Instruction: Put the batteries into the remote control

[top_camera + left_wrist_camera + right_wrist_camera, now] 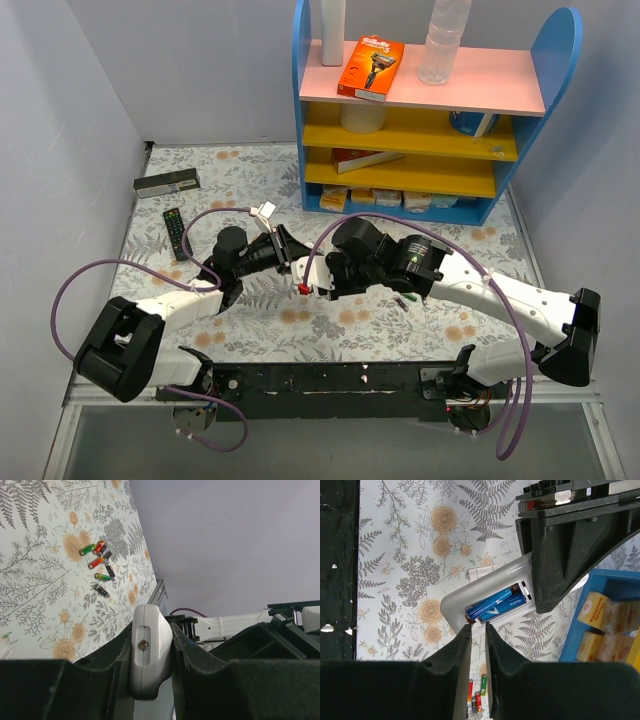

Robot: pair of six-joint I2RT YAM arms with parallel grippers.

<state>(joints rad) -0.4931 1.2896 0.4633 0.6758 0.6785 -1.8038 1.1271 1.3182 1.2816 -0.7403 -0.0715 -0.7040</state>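
- Slippage is the main hazard: the small slim white plastic remote control (pixel 457 602) is held up off the floral-clothed bench (pixel 395 580). The left end effector (pixel 152 630) has its jaws closed firmly on the remote's two sides. A push along the body from the other arm could slide or twist it out of that hold.
- The right end effector (pixel 478 627) has its jaws only a narrow slit apart with nothing between them. Its tips are right at the lip of the remote's open battery bay. Pressing off-centre there could lever a cell up and out rather than seat it, or knock the remote askew.
- The bay holds two slim blue-wrapped cylindrical batteries (pixel 497 605) lying side by side. I cannot tell whether both sit fully down on their contacts, and a proud cell would stop the lid closing.
- The small white rectangular back cover (pixel 482 572) lies on the bench beneath the remote, apart from it. The bay is therefore uncovered, and tipping the remote could spill its contents.
- On the bench near the right arm lie spare cells (pixel 100 565) in red, green and black wrappers, in a loose cluster. A brushing arm would likely set them rolling.
- The blue-sided shelf unit (pixel 562 45) at the back, right of centre, holds yellow packets (pixel 600 625) in its lowest compartment, well apart from the work.
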